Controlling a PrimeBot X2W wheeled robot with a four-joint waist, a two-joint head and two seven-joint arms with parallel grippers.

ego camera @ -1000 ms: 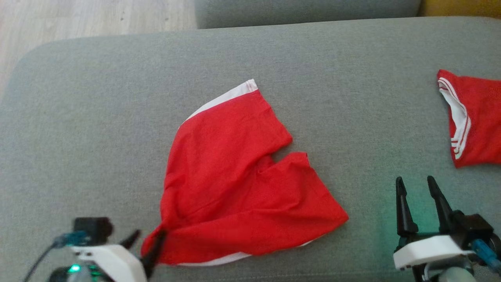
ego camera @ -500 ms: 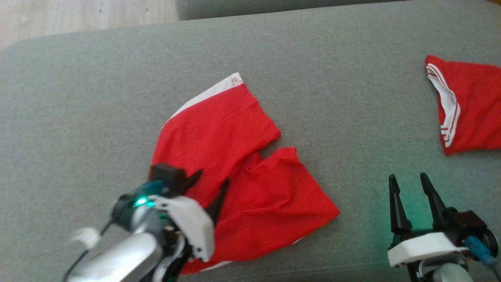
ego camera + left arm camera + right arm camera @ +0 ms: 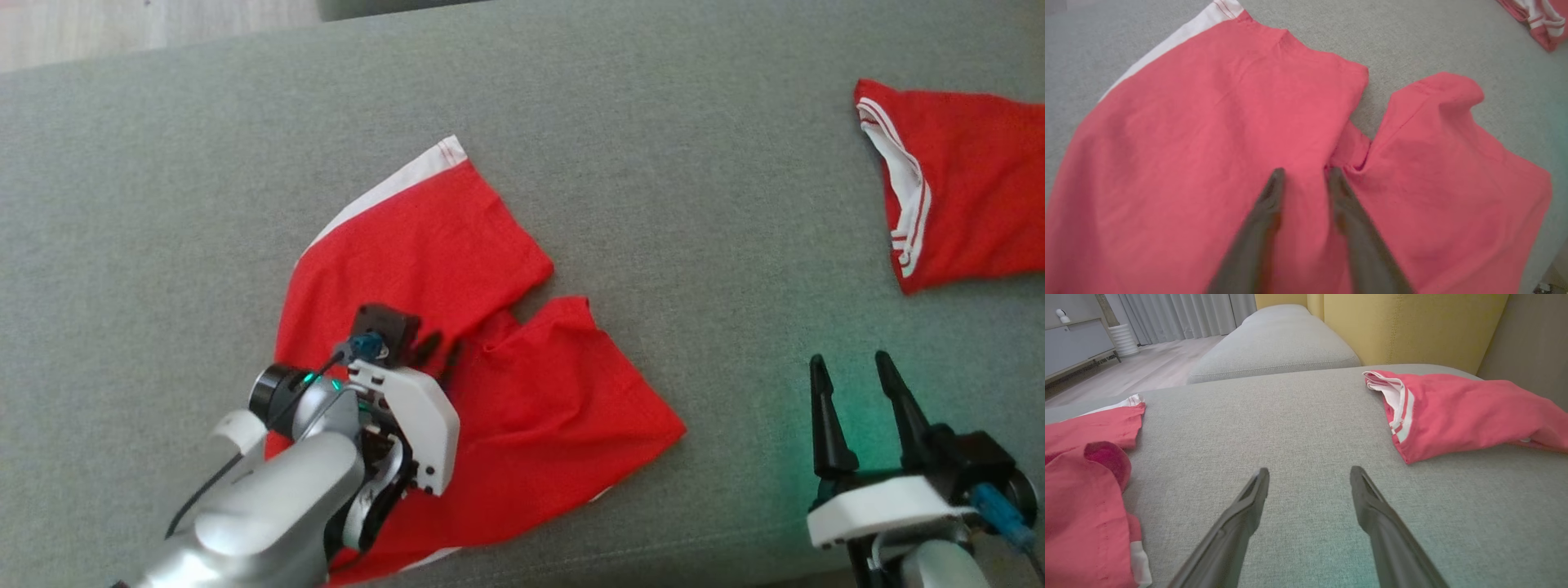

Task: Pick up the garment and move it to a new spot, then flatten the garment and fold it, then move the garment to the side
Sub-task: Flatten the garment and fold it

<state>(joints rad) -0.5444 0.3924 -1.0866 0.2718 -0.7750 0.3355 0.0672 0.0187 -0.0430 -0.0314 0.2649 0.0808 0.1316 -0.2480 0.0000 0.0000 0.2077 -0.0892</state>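
Two parted claws: left claw (image 3: 1305,171) at the shorts (image 3: 1208,122) crotch in wrist view, right claw (image 3: 1309,468) over sofa (image 3: 1298,408)

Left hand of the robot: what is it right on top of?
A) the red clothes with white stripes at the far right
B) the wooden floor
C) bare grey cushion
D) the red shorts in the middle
D: the left hand is over the red shorts, with its fingers by the spot where the two legs meet. The striped red garment lies far off to the side.
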